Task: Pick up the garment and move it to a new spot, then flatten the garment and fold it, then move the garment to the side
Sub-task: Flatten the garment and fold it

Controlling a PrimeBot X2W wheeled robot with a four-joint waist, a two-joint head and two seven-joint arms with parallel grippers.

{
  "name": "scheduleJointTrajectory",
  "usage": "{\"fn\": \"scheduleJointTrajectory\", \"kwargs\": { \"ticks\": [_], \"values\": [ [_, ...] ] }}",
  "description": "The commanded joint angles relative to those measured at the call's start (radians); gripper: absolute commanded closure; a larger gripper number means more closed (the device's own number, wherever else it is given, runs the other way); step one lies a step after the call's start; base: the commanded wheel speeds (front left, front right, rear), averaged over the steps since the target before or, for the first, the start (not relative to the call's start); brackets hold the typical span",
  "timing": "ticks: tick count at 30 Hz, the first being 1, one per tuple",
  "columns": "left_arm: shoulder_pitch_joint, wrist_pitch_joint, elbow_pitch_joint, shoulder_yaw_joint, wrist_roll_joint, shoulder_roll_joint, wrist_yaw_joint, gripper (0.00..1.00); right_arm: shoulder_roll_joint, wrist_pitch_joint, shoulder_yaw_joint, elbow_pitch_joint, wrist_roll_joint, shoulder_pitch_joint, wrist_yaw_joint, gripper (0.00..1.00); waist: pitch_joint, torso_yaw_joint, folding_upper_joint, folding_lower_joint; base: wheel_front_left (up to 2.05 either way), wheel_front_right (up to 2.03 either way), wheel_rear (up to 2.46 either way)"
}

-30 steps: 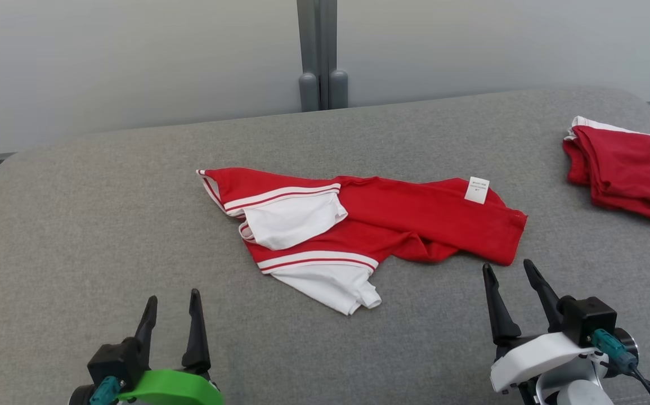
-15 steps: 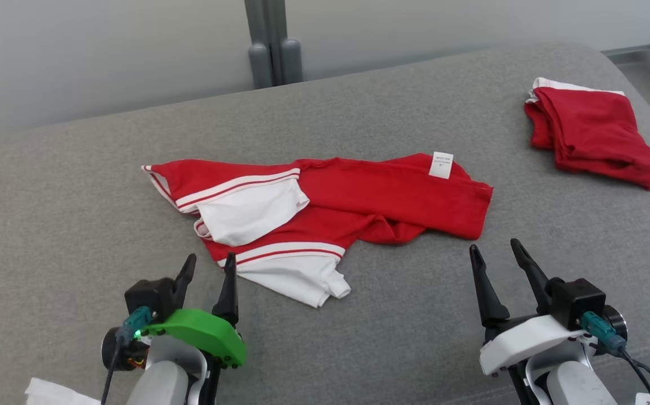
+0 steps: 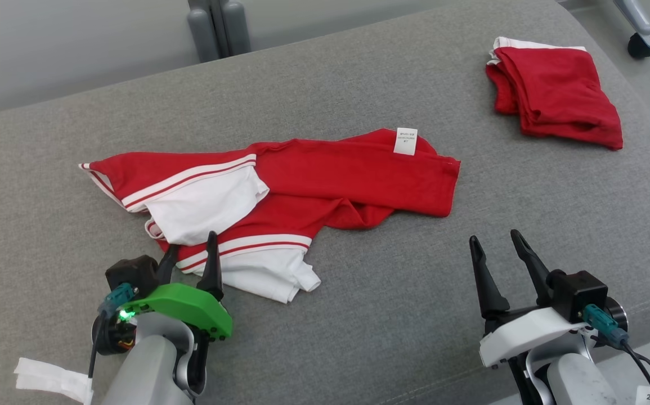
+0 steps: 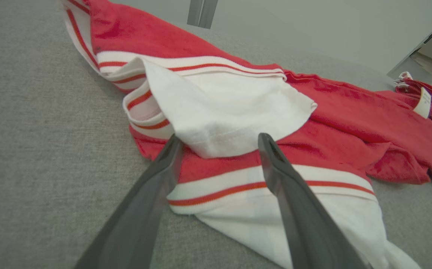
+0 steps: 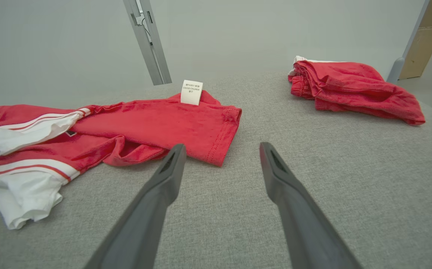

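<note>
The garment (image 3: 325, 180) is a red shirt with white sleeves and red-and-white stripes, lying crumpled on the grey table (image 3: 358, 315). A white label (image 3: 405, 140) sticks up near its right end. My left gripper (image 3: 192, 247) is open, its fingertips over the garment's near-left edge by the striped white sleeve (image 4: 216, 108). In the left wrist view the open fingers (image 4: 152, 194) straddle that sleeve (image 4: 238, 186). My right gripper (image 3: 493, 239) stands open over bare table, below the garment's (image 5: 156, 127) right hem, with nothing between its fingers (image 5: 159, 194).
A second red garment (image 3: 555, 93), folded, lies at the table's far right (image 5: 354, 89). A grey post (image 3: 215, 25) stands behind the table. A chair castor (image 3: 637, 45) shows at the top right. A white tag (image 3: 49, 379) hangs at the lower left.
The head camera has tilted and turned, shifting the whole scene up and left. My left gripper has reached forward to the garment's near-left edge. The right gripper stays about where it was.
</note>
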Motion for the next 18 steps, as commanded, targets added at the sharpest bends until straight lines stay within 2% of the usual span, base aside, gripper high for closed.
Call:
{"fn": "scheduleJointTrajectory", "kwargs": {
  "ticks": [1, 8, 10, 11, 12, 13, 14, 18],
  "values": [
    [-0.024, -0.008, 0.003, 0.002, -0.006, 0.005, -0.007, 0.0, -0.001, -0.003, -0.001, -0.004, 0.003, -0.014, -0.002, 0.0, 0.002, 0.002, 0.0, 0.0, 0.0, 0.0, 0.0],
    [-0.042, -0.015, -0.018, -0.024, -0.014, 0.004, -0.015, 0.0, -0.002, -0.003, 0.005, -0.004, 0.005, -0.019, -0.002, 0.0, 0.004, 0.008, 0.0, 0.0, 0.0, 0.0, 0.0],
    [-0.045, -0.016, -0.023, -0.027, -0.015, 0.004, -0.012, 0.27, -0.002, -0.003, 0.008, -0.004, 0.006, -0.021, -0.002, 0.0, 0.004, 0.007, 0.0, 0.0, 0.0, 0.0, 0.0],
    [-0.045, -0.016, -0.025, -0.028, -0.012, 0.004, -0.008, 0.57, -0.002, -0.003, 0.009, -0.004, 0.007, -0.021, -0.002, 0.0, 0.005, 0.006, 0.0, 0.0, 0.0, 0.0, 0.0],
    [-0.044, -0.015, -0.027, -0.028, -0.009, 0.004, -0.005, 0.68, -0.002, -0.003, 0.01, -0.004, 0.007, -0.021, -0.002, 0.0, 0.005, 0.005, 0.0, 0.0, 0.0, 0.0, 0.0],
    [-0.044, -0.015, -0.029, -0.028, -0.007, 0.004, 0.0, 0.91, -0.002, -0.003, 0.01, -0.005, 0.008, -0.021, -0.002, 0.0, 0.006, 0.003, 0.0, 0.0, 0.0, 0.0, 0.0],
    [-0.042, -0.015, -0.031, -0.029, -0.006, 0.004, 0.0, 1.0, -0.002, -0.003, 0.009, -0.005, 0.008, -0.02, -0.002, 0.0, 0.006, 0.002, 0.0, 0.0, 0.0, 0.0, 0.0],
    [-0.033, -0.016, -0.042, -0.033, -0.005, 0.004, 0.004, 1.0, -0.002, -0.003, 0.0, -0.004, 0.007, -0.017, -0.002, 0.0, 0.005, 0.005, 0.0, 0.0, 0.0, 0.0, 0.0]
  ]
}}
